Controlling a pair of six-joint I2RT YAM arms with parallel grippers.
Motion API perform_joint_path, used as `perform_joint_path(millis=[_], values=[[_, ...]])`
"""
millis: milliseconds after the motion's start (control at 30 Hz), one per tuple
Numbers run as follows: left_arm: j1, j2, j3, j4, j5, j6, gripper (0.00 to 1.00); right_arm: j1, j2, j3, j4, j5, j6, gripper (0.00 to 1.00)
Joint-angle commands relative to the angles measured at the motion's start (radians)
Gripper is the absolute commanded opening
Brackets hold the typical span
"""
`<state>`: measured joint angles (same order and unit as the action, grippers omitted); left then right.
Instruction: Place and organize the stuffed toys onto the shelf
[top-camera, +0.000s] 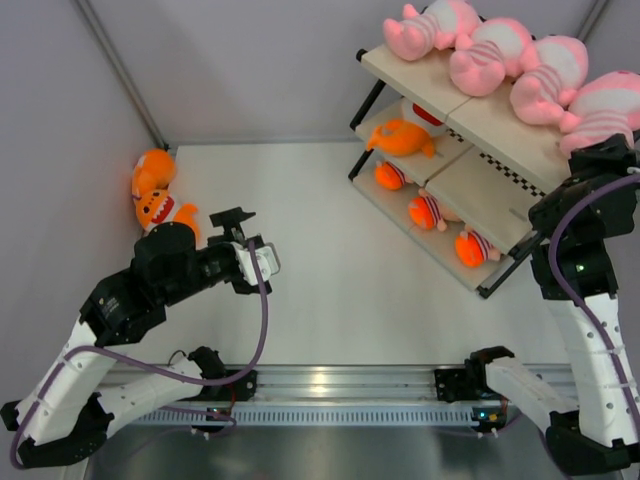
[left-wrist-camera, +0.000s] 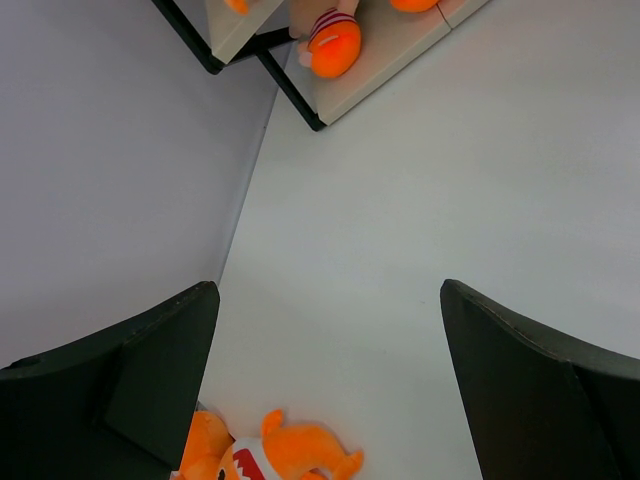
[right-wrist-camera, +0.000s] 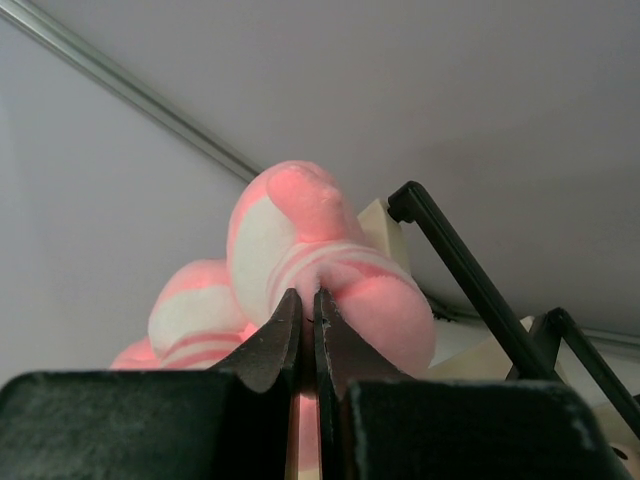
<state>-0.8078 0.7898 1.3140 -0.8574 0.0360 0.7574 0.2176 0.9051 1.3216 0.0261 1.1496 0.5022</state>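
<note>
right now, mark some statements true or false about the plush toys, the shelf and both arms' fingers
1. Four pink striped plush figures lie on the top board of the cream, black-framed shelf. True.
2. The left fingers clamp an orange toy. False: they are open and empty over the white table.
3. Two orange toothy plush creatures lie on the table by the left wall. True.
4. The right fingers are spread wide. False: they are nearly shut, at a pink figure.

White table (top-camera: 330, 270) – grey walls (top-camera: 250, 60) around – silver rail (top-camera: 330, 383) along near edge
</note>
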Motion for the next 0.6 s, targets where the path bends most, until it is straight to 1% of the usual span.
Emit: perform_joint_path(millis=[0, 133, 300, 400, 500, 533, 567], values=[[0.004, 0.002, 0.008, 0.054, 0.012, -0.006, 0.98, -0.035, 0.009, 0.005, -0.063, -0.053, 0.068, 0.00], [0.004, 0.000, 0.010, 0.054, 0.008, -0.006, 0.98, -0.070, 0.021, 0.019, -0.117, -0.119, 0.171, 0.00], [0.004, -0.004, 0.004, 0.054, 0.008, -0.001, 0.98, -0.072, 0.038, 0.057, -0.170, -0.177, 0.193, 0.00], [0.004, -0.006, 0.001, 0.054, 0.008, 0.002, 0.98, -0.072, 0.020, 0.050, -0.166, -0.195, 0.200, 0.05], [0.004, -0.001, 0.004, 0.054, 0.013, 0.007, 0.98, -0.072, 0.009, 0.053, -0.172, -0.206, 0.193, 0.20], [0.004, -0.003, 0.005, 0.054, 0.016, 0.007, 0.98, -0.072, 0.006, 0.056, -0.179, -0.209, 0.191, 0.32], [0.004, 0.000, 0.008, 0.054, 0.019, 0.003, 0.98, -0.072, -0.004, 0.056, -0.184, -0.211, 0.190, 0.40]])
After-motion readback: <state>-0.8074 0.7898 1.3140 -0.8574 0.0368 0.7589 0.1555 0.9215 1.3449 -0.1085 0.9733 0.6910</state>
